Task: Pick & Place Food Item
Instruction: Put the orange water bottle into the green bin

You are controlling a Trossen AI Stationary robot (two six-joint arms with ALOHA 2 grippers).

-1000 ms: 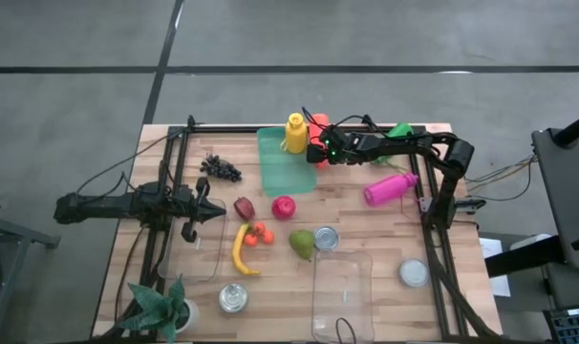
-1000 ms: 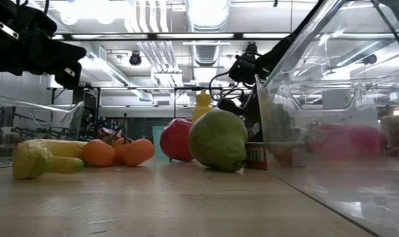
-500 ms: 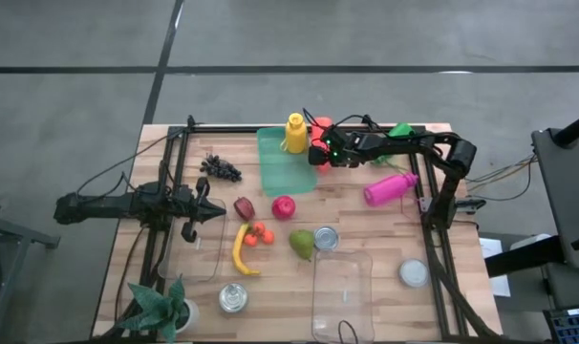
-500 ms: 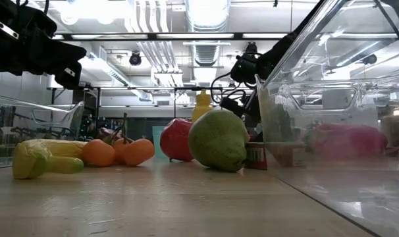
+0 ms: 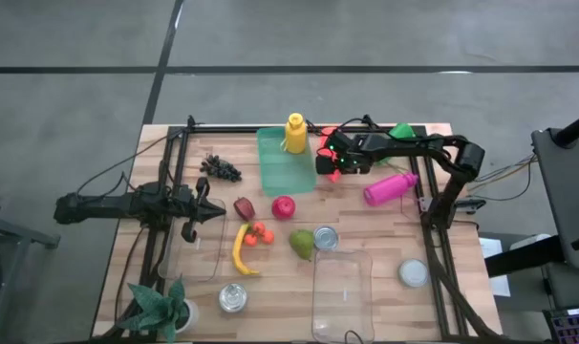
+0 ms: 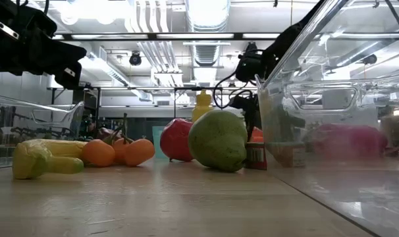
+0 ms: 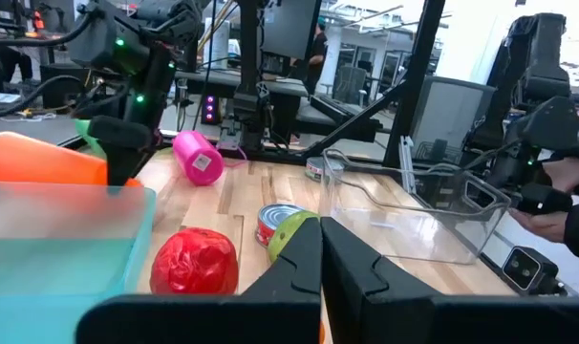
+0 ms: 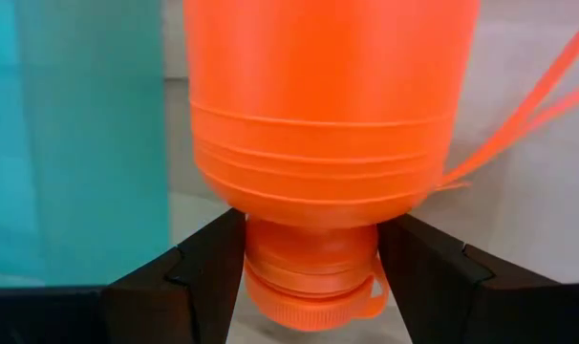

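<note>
So the right gripper (image 8: 309,263) is pinching the neck of an orange plastic bottle (image 8: 323,134) just above its cap, fingers pressing on both sides. That's happening at the table's far side, right beside the teal translucent tray (image 5: 283,164) and near the yellow squeeze bottle (image 5: 295,133). The left gripper (image 7: 320,263) is waiting over the left side of the wooden table (image 5: 375,222), fingers pressed together, holding nothing.
</note>
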